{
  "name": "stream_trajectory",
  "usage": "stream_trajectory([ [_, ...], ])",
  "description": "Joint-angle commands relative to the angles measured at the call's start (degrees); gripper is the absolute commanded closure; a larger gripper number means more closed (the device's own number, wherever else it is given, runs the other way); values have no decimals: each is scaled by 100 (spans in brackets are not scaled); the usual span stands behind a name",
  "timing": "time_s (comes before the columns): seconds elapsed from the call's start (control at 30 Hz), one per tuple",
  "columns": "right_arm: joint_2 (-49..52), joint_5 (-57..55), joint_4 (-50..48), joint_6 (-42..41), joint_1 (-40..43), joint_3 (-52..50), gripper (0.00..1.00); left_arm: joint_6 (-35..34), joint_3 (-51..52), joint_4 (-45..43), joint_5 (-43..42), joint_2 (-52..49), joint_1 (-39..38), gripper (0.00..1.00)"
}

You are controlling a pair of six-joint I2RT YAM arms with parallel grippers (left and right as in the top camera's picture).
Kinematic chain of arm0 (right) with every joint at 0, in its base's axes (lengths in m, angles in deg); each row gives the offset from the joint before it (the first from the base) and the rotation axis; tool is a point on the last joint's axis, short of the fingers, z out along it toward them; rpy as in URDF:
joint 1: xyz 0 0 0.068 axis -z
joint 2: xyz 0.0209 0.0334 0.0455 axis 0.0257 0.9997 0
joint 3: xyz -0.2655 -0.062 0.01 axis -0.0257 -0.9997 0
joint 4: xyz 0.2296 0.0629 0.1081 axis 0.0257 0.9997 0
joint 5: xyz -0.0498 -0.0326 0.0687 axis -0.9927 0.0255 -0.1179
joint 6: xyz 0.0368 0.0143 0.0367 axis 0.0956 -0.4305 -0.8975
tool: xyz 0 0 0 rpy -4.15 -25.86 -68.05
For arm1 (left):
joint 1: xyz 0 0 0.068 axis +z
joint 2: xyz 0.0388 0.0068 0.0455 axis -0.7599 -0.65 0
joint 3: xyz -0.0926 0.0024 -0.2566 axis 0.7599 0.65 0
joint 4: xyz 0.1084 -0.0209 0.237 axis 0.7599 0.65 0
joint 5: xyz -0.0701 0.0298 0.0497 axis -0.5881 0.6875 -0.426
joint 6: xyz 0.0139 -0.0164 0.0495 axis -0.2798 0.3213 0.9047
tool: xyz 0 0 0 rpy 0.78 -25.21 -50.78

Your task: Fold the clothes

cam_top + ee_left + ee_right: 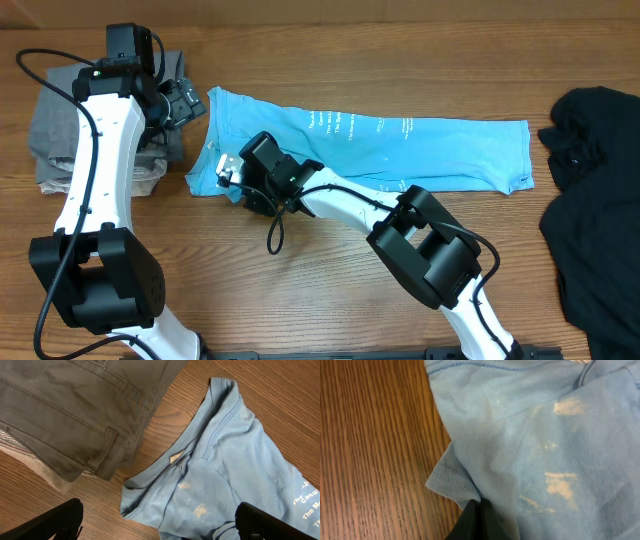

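The light blue T-shirt [420, 145] lies as a long folded strip across the table's middle, lettering up. My right gripper [235, 183] is at its near left corner, shut on a pinch of the shirt's edge [455, 485]; in the right wrist view the gripper [479, 506] has its jaws pressed together on the blue cloth [535, 435]. My left gripper [187, 100] hovers open just off the shirt's far left end. In the left wrist view the left gripper [162, 530] has its fingers wide apart over the collar [170, 460]. The black garment [595, 200] lies bunched at the right edge.
A stack of grey trousers [70, 110] and a beige garment [140, 180] sits at the far left, under the left arm. The trousers [65, 410] lie close beside the shirt's collar. Bare wood table [330, 280] runs along the front.
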Motion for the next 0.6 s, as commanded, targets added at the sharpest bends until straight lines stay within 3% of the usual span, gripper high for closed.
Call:
stream_trajectory([
  [0.0,-382,7,-50,-203,28,295,96,-61,-133,-4,15,144,-24,0],
  [0.57,-365,9,-352,-203,326,282,96,-61,-133,-4,15,144,-24,0],
])
